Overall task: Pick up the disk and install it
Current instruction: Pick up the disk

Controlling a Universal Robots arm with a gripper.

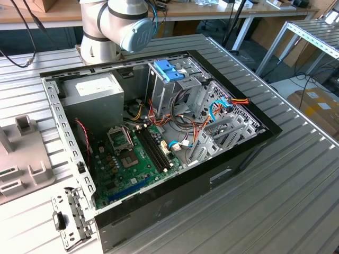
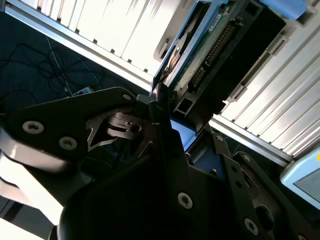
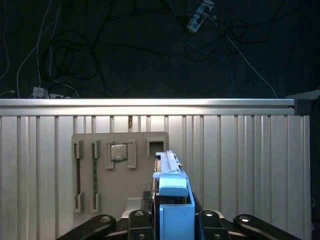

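We see a ribbed silver aluminium table (image 1: 296, 174) bearing an open black metal computer case (image 1: 175, 203). On the exterior view's left lie a grey moulded plastic tray (image 1: 21, 159) and, just beside the case, a small perforated steel bracket (image 1: 71, 219).

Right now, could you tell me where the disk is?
In the first wrist view the disk stands edge-on in the gripper, over the ribbed table, at the grey tray's edge.

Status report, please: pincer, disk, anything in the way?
Pincer shut on the disk, edge-on in the first wrist view. Beyond it, grey parts tray on slatted table. Nothing else touching the disk.
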